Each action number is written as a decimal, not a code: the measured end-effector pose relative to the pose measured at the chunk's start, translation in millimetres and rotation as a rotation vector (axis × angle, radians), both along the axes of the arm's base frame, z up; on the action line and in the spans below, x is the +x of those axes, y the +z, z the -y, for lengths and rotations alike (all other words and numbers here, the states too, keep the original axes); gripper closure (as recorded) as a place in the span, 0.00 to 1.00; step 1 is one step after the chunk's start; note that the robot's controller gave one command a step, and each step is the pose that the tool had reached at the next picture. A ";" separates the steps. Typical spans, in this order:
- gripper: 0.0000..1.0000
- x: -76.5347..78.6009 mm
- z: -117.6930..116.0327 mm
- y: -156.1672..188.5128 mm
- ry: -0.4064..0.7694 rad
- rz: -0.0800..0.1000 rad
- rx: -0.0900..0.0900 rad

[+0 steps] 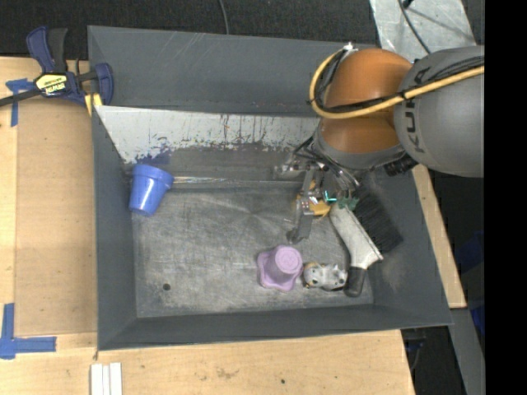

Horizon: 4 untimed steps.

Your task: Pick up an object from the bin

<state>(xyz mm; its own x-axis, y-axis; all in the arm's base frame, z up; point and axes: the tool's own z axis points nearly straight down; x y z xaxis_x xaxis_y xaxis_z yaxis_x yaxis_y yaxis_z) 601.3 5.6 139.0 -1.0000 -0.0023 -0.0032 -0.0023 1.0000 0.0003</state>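
The tool (302, 225), width impossible to tell, is hanging just behind one purple cup (280, 268); one blue cup (148, 189) is lying well left, bin floor (206, 245) lying open between.

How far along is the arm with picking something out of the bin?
Done: nothing lifted yet; the blue cup, purple cup, small white object and white-handled brush lie in the bin. In hand: the gripper is down inside it, close to the purple cup and brush, with nothing visibly in it. Left: grasp one thing and lift it out.
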 end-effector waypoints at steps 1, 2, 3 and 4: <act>1.00 -105.7 32.6 -58.0 0.145 0.019 -0.004; 1.00 -105.8 32.6 -58.1 0.145 0.018 -0.004; 1.00 -106.5 33.1 -55.7 0.149 0.013 -0.003; 0.00 -90.8 11.4 -13.7 0.456 0.000 -0.001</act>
<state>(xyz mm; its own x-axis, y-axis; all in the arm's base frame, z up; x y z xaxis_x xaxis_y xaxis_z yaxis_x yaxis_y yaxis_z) 510.4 -5.8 125.4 -0.8967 -0.4426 -0.0032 -0.4426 0.8967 -0.0010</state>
